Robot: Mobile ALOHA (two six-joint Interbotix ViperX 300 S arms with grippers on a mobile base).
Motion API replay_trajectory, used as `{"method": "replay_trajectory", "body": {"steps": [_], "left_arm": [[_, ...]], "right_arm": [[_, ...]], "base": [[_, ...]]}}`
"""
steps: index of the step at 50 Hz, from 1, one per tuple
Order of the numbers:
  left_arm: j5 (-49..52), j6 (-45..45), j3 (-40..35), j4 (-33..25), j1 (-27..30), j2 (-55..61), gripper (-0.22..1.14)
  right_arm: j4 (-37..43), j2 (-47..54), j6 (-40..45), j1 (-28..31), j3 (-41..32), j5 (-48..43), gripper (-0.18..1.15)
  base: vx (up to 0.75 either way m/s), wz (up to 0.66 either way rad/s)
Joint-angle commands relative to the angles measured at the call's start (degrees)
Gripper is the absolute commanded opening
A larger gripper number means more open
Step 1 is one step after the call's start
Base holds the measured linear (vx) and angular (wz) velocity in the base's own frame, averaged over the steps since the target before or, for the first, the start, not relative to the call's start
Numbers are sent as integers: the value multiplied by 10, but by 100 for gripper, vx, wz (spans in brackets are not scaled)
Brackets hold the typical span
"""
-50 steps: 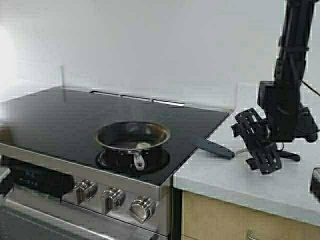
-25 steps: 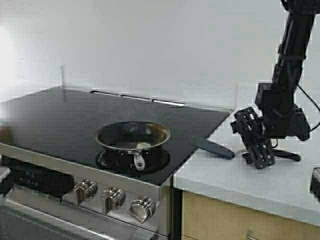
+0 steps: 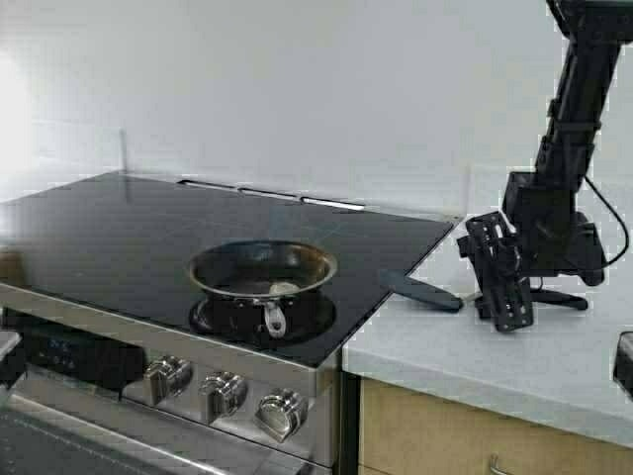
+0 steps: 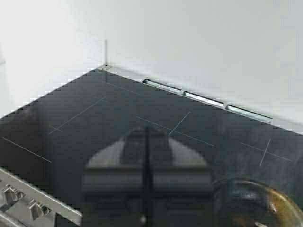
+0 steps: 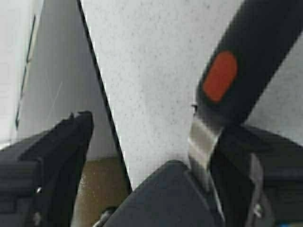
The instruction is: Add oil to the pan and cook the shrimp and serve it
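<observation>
Pan (image 3: 262,282) on stove (image 3: 119,223), handle toward robot, shrimp (image 3: 284,289) inside. Right gripper (image 3: 499,282) jaws apart over surface (image 3: 475,351); left gripper (image 4: 147,163) jaws together.

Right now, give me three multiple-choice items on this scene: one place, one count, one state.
1. Where is the shrimp?
A in the pan
B on the counter
C on the bare stove glass

2. How many knobs show?
A two
B three
C five

3. The left gripper is:
A shut
B wide open
C holding the pan

Key:
1 A, it lies on the pan's dark floor.
2 B, three sit in a row in the high view.
3 A, its two halves meet with no gap in the left wrist view.
</observation>
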Motion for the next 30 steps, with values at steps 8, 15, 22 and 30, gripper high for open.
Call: {"method": "replay_trajectory", "body": {"steps": [8,15,22,30], "left_arm": [[-4,1,-8,-1,1,3,3],[-4,1,-9,-1,1,3,3],[-4,1,-9,-1,1,3,3],[-4,1,-9,-1,1,3,3]], "right_arm": [[-19,0,30,2,1,61,64],[-30,-4,33,2,4,72,16],[-36,-25,26,3,19,72,0],[-40,-63,26,4,53,44,9]], "base": [[0,0],[0,0],[0,0],[0,0]]}}
